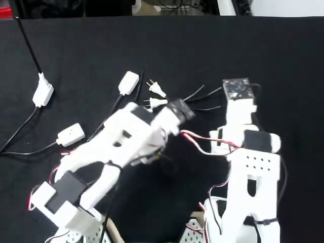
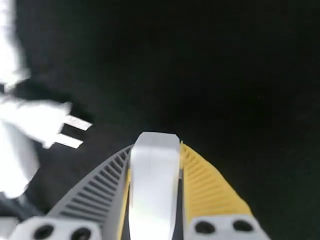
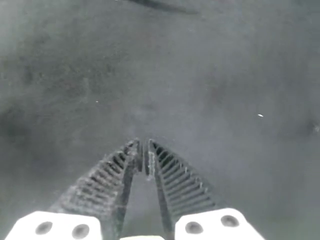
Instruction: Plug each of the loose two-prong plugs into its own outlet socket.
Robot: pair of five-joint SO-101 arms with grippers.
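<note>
- Left fingers [image 2: 210, 185] pinch a white piece [image 2: 152, 175]; whether it is a plug or a socket I cannot tell.
- Right fingers [image 3: 175, 180] are pressed together on nothing, over the bare desk [image 1: 283, 61].
- Near plug [image 1: 156, 103] and far plug [image 1: 157, 89] lie just beyond the left arm's tip, with prongs pointing left toward the closest socket [image 1: 128, 82]. The left arm is nearer.
- In the high view the arm hides the left fingertips.

A black cloth [image 1: 283, 55] covers the table to its far edge; beyond it lie dark clutter [image 1: 76, 7] at left and a pale surface [image 1: 288, 7] at far right.
</note>
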